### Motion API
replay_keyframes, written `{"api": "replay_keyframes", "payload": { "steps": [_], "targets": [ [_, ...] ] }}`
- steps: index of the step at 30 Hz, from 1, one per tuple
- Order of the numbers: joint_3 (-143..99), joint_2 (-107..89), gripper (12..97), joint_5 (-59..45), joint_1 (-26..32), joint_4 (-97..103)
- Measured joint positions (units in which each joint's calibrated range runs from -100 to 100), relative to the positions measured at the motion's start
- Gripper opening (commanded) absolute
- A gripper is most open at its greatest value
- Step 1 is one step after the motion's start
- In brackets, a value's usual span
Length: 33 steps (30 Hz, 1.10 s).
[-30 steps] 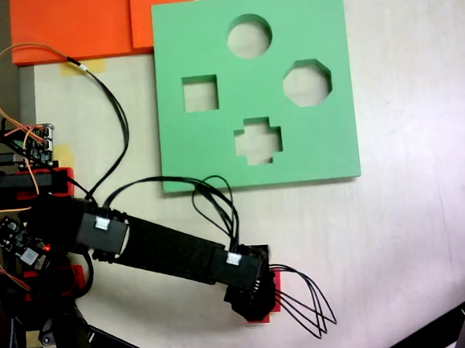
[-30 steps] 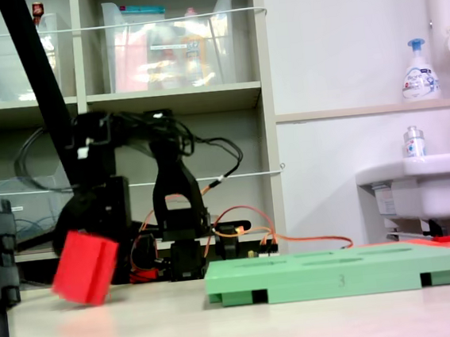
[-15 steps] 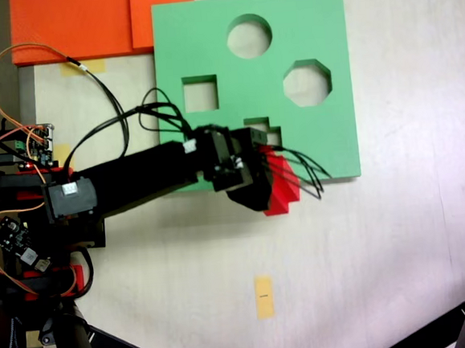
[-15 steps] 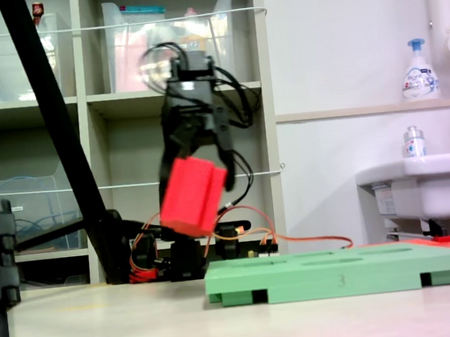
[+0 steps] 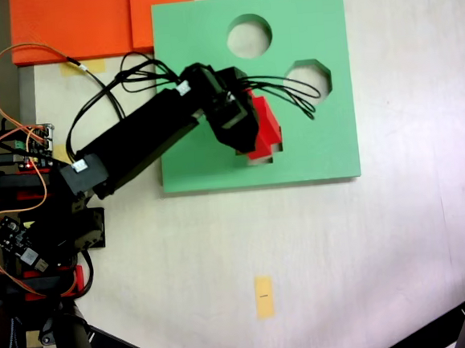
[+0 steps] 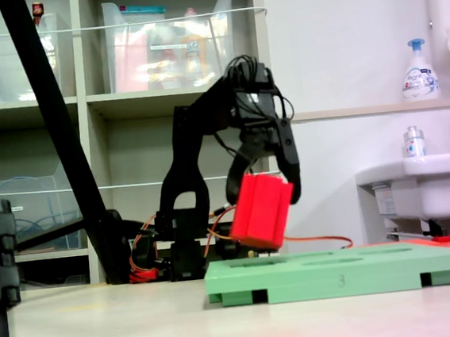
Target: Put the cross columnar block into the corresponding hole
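1. The fingers (image 6: 266,196) were clamped on the red block (image 6: 261,211), one on each side, so the block hung clear of the green board (image 6: 340,272) rather than resting on it.
2. From the side the block sat tilted, its lower corner just above the board's top face; I judged it would need levelling before it could drop in.
3. From above, the block (image 5: 261,129) covered most of the cross-shaped hole (image 5: 253,160), of which a sliver showed at its lower edge. That placing made sense: the arm had carried it over the matching opening, not the round hole (image 5: 249,36) or the eight-sided hole (image 5: 315,75).
4. The board lay flat on the worktop (image 5: 383,251), holes facing up, ready to take a block from above.
5. A yellow sticker (image 5: 264,296) lay alone on the worktop, well apart from the board.
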Motion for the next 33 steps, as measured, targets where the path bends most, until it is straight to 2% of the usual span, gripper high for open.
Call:
{"api": "replay_keyframes", "payload": {
  "steps": [10, 14, 33],
  "targets": [
    [0.0, 2.7, 22.5, 0.0, 0.0, 0.0],
    [0.0, 5.6, 27.3, 1.4, 0.0, 0.1],
    [0.1, 9.8, 27.3, 2.9, 0.0, 0.1]
  ]
}}
